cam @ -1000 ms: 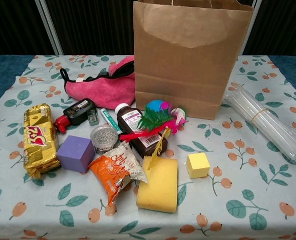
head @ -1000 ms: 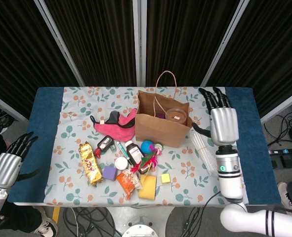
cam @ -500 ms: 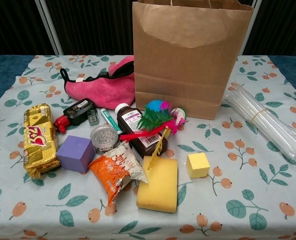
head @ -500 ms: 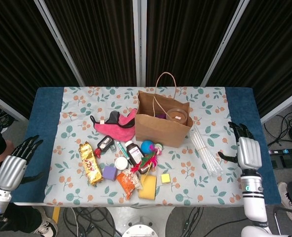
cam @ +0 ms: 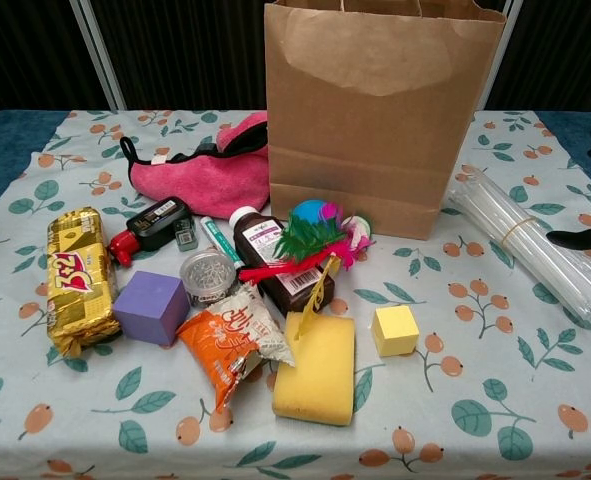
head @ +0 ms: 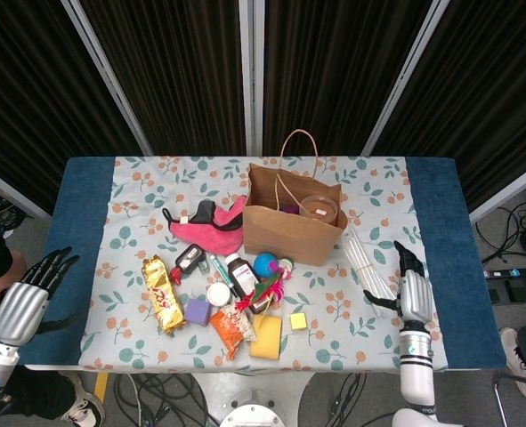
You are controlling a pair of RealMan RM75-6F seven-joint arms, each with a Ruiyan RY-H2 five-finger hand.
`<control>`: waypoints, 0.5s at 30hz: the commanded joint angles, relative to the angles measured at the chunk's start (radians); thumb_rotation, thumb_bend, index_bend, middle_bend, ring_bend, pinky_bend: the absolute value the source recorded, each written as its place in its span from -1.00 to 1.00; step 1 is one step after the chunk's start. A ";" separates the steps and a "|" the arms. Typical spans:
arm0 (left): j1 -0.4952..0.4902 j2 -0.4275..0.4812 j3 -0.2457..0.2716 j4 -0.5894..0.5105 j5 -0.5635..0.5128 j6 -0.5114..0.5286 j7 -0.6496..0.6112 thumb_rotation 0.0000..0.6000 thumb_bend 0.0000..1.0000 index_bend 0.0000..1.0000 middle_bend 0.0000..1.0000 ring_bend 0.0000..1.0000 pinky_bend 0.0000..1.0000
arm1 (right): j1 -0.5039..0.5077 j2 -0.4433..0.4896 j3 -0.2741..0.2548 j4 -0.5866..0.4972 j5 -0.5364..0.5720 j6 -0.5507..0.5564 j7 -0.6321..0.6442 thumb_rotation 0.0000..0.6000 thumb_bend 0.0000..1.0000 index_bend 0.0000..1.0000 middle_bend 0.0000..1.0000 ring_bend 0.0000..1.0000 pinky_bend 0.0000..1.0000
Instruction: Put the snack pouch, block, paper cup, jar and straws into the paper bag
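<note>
Floral tablecloth (head: 147, 191) under dark curtains: brown paper bag (head: 291, 227) upright mid-table, tan paper cup (head: 318, 209) inside. Clear straw bundle (cam: 535, 245) right of bag; right hand (head: 413, 291) beside it, fingers spread, holding nothing. Purple block (cam: 151, 307), silver-lidded jar (cam: 207, 275), orange snack pouch (cam: 232, 340) clustered front. Left hand (head: 27, 299) off table's left edge, fingers spread, holding nothing

1. Light is even and bright from overhead across the tablecloth (head: 138, 222); the curtains at twelve o'clock stay near black.
2. Shadows are soft and short, tucked under the paper bag (cam: 380, 110).
3. Glare glints on the gold wrapper (cam: 75, 280) and the straws (cam: 535, 250).
4. Both views are sharp, with no motion blur.
</note>
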 commanded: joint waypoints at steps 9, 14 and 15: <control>0.003 -0.003 -0.002 0.032 -0.013 -0.001 -0.038 1.00 -0.94 -0.76 -0.73 -0.83 -0.58 | -0.010 -0.055 0.010 0.075 0.000 -0.021 -0.028 1.00 -1.00 -0.93 -0.91 -1.00 -1.00; 0.007 -0.007 -0.002 0.039 -0.017 0.001 -0.043 1.00 -0.94 -0.76 -0.73 -0.83 -0.58 | -0.004 -0.032 -0.035 0.079 -0.034 -0.030 -0.141 1.00 -1.00 -0.99 -0.94 -1.00 -1.00; 0.007 -0.007 -0.002 0.038 -0.017 0.002 -0.044 1.00 -0.94 -0.76 -0.73 -0.83 -0.58 | -0.005 -0.024 -0.045 0.079 -0.047 -0.023 -0.164 1.00 -1.00 -1.00 -0.94 -1.00 -1.00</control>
